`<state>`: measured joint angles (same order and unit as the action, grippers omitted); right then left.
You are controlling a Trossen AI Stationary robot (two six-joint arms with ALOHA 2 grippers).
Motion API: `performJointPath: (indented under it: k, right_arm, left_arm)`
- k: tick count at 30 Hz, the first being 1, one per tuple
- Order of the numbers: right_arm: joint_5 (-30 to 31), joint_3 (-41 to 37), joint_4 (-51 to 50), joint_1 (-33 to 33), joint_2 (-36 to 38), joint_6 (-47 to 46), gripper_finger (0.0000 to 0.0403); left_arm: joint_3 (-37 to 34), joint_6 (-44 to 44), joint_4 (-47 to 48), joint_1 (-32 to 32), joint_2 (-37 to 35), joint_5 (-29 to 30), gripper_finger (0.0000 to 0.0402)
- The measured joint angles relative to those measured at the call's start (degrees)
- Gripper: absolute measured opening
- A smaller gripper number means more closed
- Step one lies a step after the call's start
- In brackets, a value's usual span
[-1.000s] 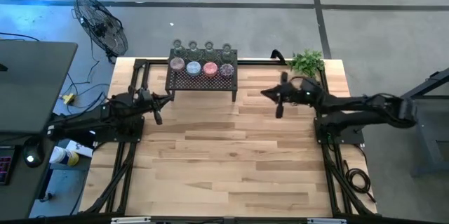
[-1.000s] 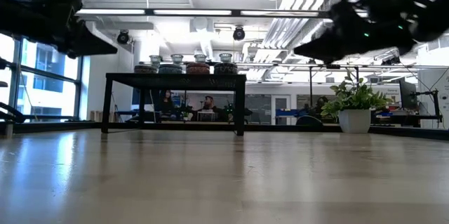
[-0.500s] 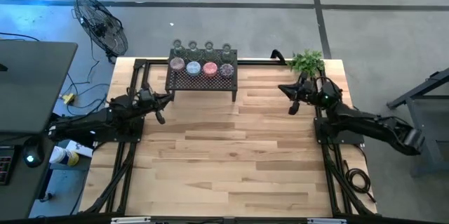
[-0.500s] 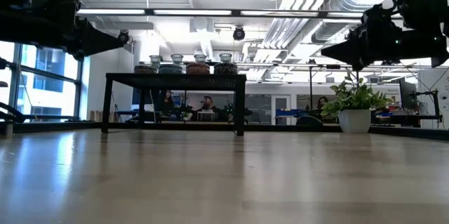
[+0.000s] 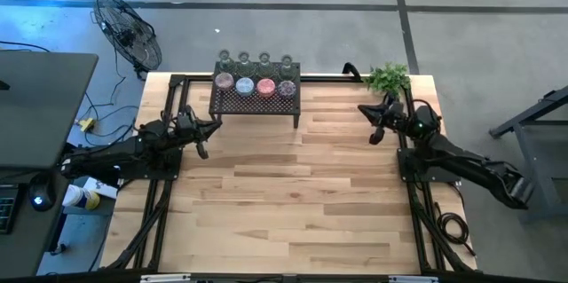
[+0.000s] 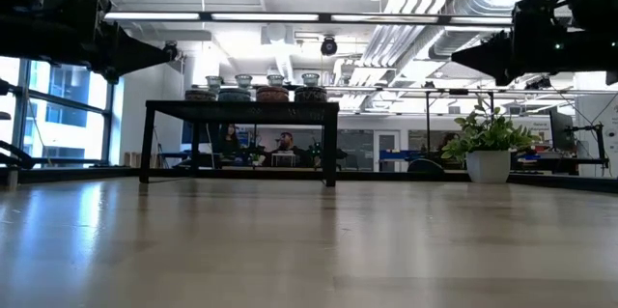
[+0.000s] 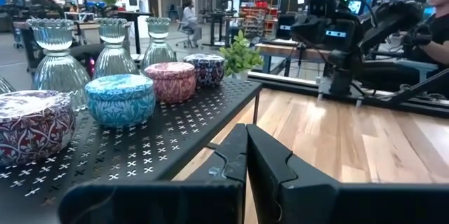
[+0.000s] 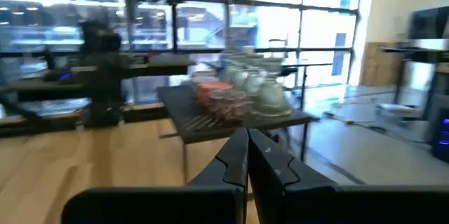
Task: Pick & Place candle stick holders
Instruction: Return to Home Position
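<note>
A black mesh rack [image 5: 256,95] stands on its legs at the table's far side. On it sit a row of patterned lidded tins, mauve [image 7: 31,122], blue [image 7: 119,97], pink [image 7: 172,80] and purple [image 7: 205,68], with clear-greenish glass candle stick holders [image 7: 52,55] behind them. My left gripper [image 5: 202,144] is shut and empty, in the air left of the rack's near left corner. My right gripper [image 5: 374,130] is shut and empty, in the air near the table's far right, well right of the rack. Their shut fingers show in the left wrist view [image 7: 245,150] and the right wrist view [image 8: 247,152].
A small green potted plant [image 5: 388,77] stands at the table's far right corner, just behind my right gripper. Bare wooden tabletop [image 5: 293,194] lies in front of the rack. A floor fan [image 5: 129,30] and a desk [image 5: 40,114] stand off the table's left side.
My right gripper has drawn back from near the rack toward the table's right edge, ending beside the plant; it stays shut. My left gripper has edged slightly toward the rack. The holders and rack have not moved.
</note>
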<state>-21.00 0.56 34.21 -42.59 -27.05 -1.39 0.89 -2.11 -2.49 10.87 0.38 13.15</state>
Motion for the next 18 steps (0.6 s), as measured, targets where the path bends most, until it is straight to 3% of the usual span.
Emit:
performJointPath:
  k: [5,12,14,18]
  right_arm:
    - [10.89,-0.02,-9.55,2.56,8.31,0.08,0.0]
    - [27.46,-0.02,-20.77,14.03,19.67,2.78,0.0]
    - [29.93,-0.02,-24.83,16.74,23.05,3.24,0.0]
    - [28.67,-0.04,-30.77,18.66,26.96,0.8,0.0]
  left_arm:
    - [-0.04,-0.11,-0.1,0.0,0.0,0.42,0.0]
    - [-0.11,0.17,-0.3,0.02,0.0,1.33,0.0]
    - [-0.11,0.19,-0.3,0.0,0.0,1.36,0.0]
    - [-0.11,0.33,-0.3,0.0,0.04,1.38,0.0]
